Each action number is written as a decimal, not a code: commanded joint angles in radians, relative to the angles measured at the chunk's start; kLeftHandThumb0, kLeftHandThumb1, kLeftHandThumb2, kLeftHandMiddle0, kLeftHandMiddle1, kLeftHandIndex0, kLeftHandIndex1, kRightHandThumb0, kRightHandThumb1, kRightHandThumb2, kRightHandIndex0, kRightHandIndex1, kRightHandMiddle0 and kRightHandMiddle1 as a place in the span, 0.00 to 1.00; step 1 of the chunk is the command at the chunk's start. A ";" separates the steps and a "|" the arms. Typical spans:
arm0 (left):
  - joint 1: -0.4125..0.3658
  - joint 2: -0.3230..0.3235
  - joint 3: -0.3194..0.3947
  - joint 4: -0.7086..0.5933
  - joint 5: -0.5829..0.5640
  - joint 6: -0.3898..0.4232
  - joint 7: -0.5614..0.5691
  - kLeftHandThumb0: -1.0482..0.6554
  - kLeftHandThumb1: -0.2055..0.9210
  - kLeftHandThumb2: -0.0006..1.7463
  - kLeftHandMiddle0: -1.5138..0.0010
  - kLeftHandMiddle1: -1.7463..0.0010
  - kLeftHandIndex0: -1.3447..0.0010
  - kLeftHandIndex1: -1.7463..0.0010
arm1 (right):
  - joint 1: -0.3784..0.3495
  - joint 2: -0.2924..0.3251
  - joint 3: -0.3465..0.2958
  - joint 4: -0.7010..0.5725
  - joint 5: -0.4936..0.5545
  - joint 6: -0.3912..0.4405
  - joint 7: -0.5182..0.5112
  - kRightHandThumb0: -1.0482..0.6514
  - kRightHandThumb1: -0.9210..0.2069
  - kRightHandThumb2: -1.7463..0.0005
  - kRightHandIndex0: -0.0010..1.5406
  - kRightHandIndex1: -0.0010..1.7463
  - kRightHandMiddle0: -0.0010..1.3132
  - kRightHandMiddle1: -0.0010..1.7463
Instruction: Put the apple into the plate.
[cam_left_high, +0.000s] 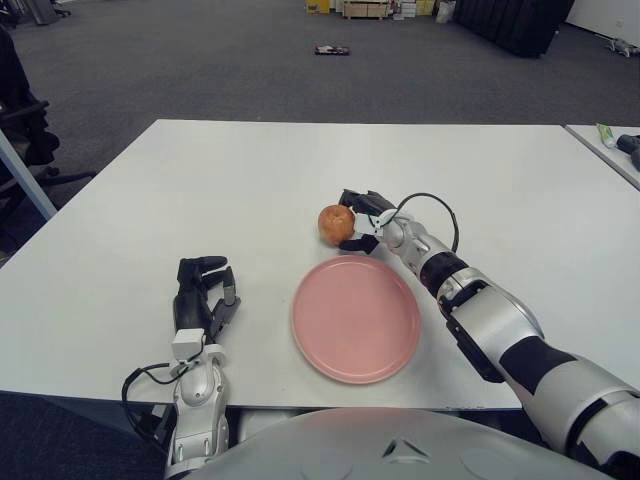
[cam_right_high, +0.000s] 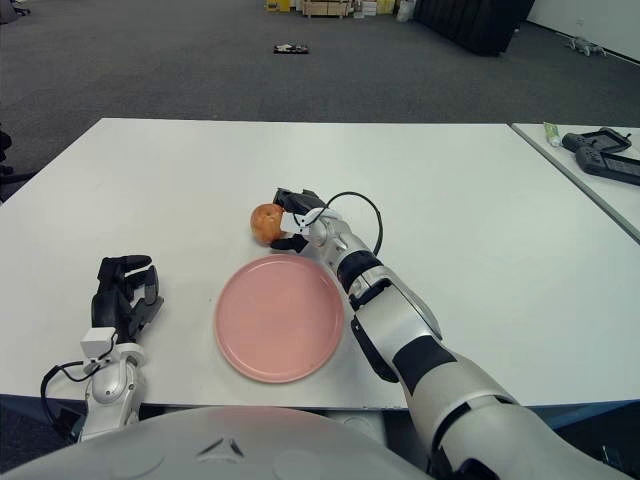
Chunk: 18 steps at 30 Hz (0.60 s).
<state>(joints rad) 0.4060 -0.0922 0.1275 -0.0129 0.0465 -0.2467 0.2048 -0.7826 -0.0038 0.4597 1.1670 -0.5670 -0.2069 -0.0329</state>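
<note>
Now the right hand (cam_left_high: 362, 220) closes its fingers around the apple (cam_left_high: 335, 223), just behind the pink plate (cam_left_high: 355, 317). Both eye views show a black device (cam_right_high: 603, 155) on the side table. Left hand (cam_left_high: 203, 292) shows left of the plate, fingers loosely curled, holding nothing.

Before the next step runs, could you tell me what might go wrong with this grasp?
The right hand meets the apple only from one side with its fingertips, so the round fruit might roll left across the table instead of being gripped. A weak pinch could also drop it short of the pink plate.
</note>
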 joint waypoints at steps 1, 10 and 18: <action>0.015 -0.004 -0.002 0.032 -0.004 0.025 -0.004 0.41 0.96 0.34 0.73 0.11 0.84 0.00 | -0.015 0.001 -0.021 0.013 0.026 -0.006 0.003 0.60 0.67 0.18 0.50 0.89 0.40 1.00; 0.012 -0.009 -0.001 0.028 -0.004 0.037 0.002 0.41 0.97 0.33 0.74 0.12 0.84 0.00 | -0.020 0.005 -0.041 0.024 0.050 0.009 0.007 0.61 0.70 0.14 0.52 0.94 0.39 1.00; 0.007 -0.006 0.001 0.034 -0.001 0.032 0.001 0.41 0.97 0.33 0.73 0.11 0.84 0.00 | -0.020 0.007 -0.051 0.029 0.059 0.005 -0.002 0.61 0.71 0.13 0.52 0.96 0.39 1.00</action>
<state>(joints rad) 0.4031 -0.0964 0.1284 -0.0116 0.0467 -0.2457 0.2052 -0.7826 0.0032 0.4201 1.1850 -0.5221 -0.2075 -0.0298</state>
